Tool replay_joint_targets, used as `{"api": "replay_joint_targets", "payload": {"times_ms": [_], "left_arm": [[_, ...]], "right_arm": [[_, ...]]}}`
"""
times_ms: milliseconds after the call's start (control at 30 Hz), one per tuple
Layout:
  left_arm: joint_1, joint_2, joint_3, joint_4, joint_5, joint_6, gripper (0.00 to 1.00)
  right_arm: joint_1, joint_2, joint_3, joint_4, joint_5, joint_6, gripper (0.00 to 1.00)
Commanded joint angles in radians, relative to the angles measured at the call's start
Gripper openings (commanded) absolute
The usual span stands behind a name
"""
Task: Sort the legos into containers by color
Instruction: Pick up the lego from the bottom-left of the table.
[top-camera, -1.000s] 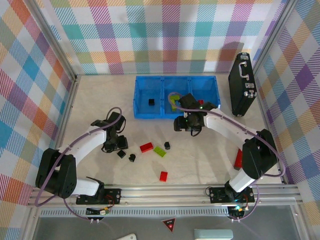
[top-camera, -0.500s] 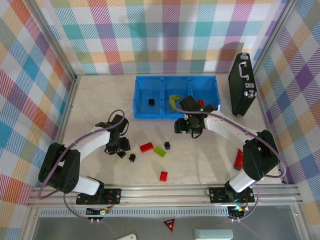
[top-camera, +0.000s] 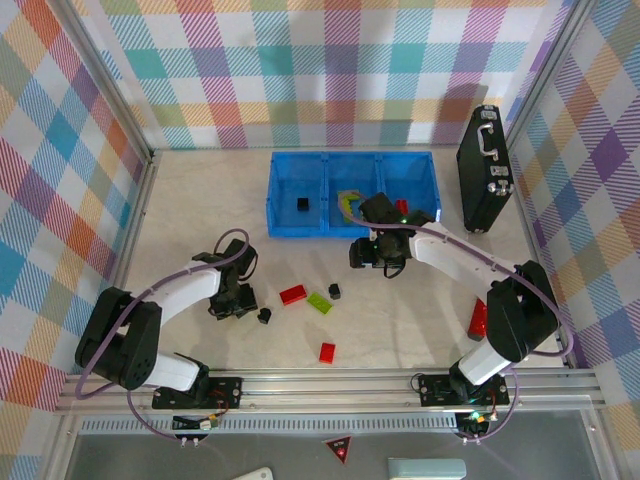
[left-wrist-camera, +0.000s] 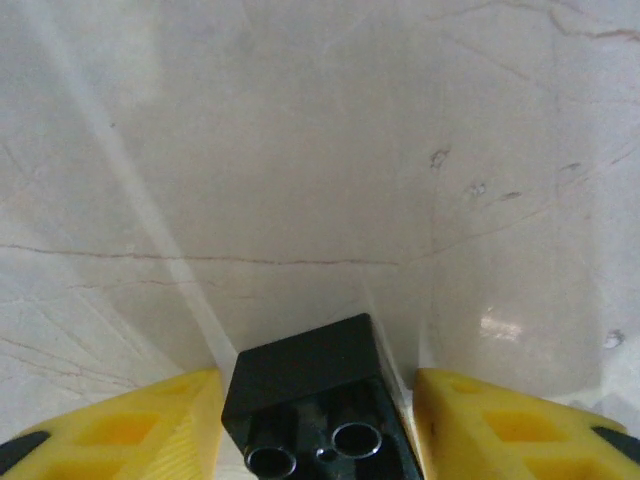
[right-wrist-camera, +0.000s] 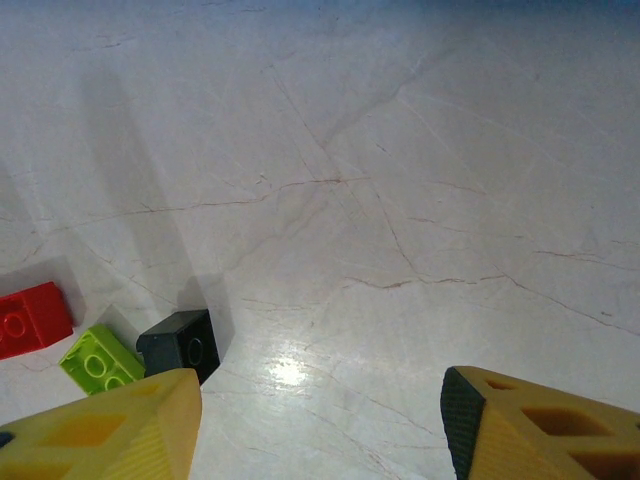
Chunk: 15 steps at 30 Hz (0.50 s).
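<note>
The blue containers tray (top-camera: 285, 228) stands at the back, with a black lego (top-camera: 302, 205), a green one (top-camera: 345, 206) and a red one (top-camera: 401, 206) in separate compartments. My left gripper (top-camera: 236, 300) (left-wrist-camera: 318, 400) is down on the table, closing around a black lego (left-wrist-camera: 305, 375) lying with its hollow underside towards the camera. My right gripper (top-camera: 376, 256) (right-wrist-camera: 320, 420) hangs open over bare table just in front of the tray. Loose on the table lie a red lego (top-camera: 293, 294) (right-wrist-camera: 30, 318), a green one (top-camera: 320, 303) (right-wrist-camera: 95, 360), black ones (top-camera: 335, 292) (right-wrist-camera: 180, 345) (top-camera: 264, 315) and another red (top-camera: 327, 351).
A black hard case (top-camera: 483, 180) stands upright at the back right. A red cylinder (top-camera: 477, 318) lies beside the right arm's base. Checked walls close in the table on three sides, and a metal rail (top-camera: 330, 385) runs along the near edge.
My left gripper has come down and slightly towards the near edge onto the black lego that lay beside it, and its jaws are closing around it. The right arm has hardly moved.
</note>
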Motion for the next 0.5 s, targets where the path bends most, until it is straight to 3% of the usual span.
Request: {"api": "replay_joint_targets", "payload": {"times_ms": [0, 467], "left_arm": [[-0.007, -0.029, -0.019, -0.015, -0.007, -0.017, 0.48], [-0.01, -0.039, -0.004, -0.005, 0.004, -0.001, 0.39]], "right_arm": [[0.009, -0.03, -0.008, -0.002, -0.011, 0.006, 0.66], [0.025, -0.03, -0.004, -0.016, 0.002, 0.02, 0.65]]}}
